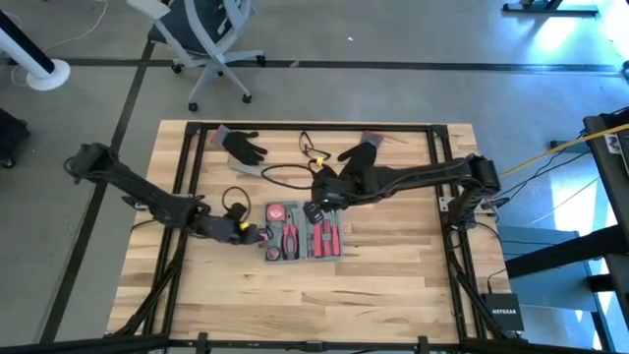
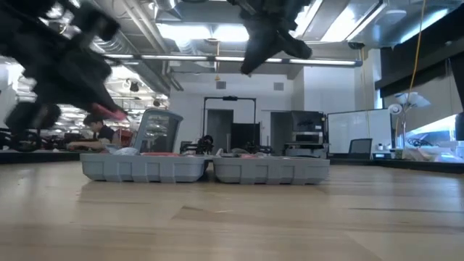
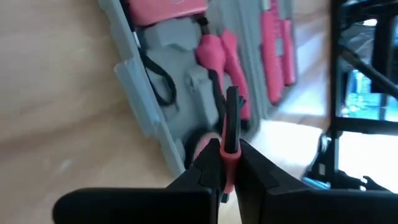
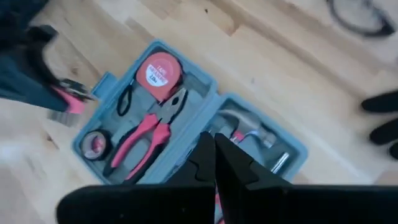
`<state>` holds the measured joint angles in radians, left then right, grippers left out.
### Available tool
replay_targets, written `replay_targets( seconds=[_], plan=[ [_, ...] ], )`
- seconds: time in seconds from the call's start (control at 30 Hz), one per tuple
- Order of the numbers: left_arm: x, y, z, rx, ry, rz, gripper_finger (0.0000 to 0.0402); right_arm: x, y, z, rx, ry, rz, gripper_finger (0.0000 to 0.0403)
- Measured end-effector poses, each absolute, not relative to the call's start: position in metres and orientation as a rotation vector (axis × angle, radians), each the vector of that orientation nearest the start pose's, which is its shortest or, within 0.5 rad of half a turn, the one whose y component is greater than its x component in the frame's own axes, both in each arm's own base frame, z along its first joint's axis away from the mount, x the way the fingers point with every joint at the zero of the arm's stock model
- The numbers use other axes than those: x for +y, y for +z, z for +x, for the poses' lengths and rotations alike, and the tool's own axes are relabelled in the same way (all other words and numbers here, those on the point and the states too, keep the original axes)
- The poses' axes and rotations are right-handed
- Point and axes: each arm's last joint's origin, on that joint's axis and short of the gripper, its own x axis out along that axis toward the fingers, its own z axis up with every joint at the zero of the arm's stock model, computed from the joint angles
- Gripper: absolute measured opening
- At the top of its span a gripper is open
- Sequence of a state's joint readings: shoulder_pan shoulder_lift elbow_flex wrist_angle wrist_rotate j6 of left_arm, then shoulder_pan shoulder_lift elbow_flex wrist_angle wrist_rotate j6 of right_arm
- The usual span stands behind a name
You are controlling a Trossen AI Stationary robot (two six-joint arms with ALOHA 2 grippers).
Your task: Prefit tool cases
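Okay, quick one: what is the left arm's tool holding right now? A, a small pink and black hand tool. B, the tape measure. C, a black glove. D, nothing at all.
A: in the left wrist view the left tool is pinched shut on a small pink and black hand tool, held above the open tool case.

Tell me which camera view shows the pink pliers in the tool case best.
The right wrist view: the pliers lie fully visible in the open tool case, below the tape measure. The high view shows them small. The left wrist view shows only pink handles. The low view shows just the case's walls.
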<state>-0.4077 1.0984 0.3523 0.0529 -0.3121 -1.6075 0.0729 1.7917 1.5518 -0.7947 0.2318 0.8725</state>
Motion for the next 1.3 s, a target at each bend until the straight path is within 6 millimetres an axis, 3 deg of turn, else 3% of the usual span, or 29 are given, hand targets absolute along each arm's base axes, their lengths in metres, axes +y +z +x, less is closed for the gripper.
replay_targets(
  seconds=[0.17,0.37,0.6,0.87,1.17,1.3],
  plan=[
    [-0.060,0.147,0.198,0.528,0.444,-1.332,0.0014,0.029,0.270,0.373,0.842,-0.540,0.695,0.0000],
    [-0.054,0.134,0.203,0.626,0.461,-1.323,0.0014,0.041,0.270,0.373,0.823,-0.511,0.680,0.0000],
    [-0.043,0.121,0.211,0.653,0.498,-1.291,0.0014,0.041,0.271,0.375,0.800,-0.508,0.685,0.0000],
    [-0.040,0.126,0.222,0.658,0.464,-1.262,0.0014,0.042,0.272,0.376,0.795,-0.488,0.693,0.0000],
    [-0.041,0.123,0.218,0.730,0.474,-1.250,0.0014,0.041,0.272,0.376,0.795,-0.490,0.692,0.0000],
    [-0.041,0.123,0.219,0.720,0.488,-1.299,0.0045,0.040,0.272,0.376,0.791,-0.496,0.687,0.0000]
  ],
)
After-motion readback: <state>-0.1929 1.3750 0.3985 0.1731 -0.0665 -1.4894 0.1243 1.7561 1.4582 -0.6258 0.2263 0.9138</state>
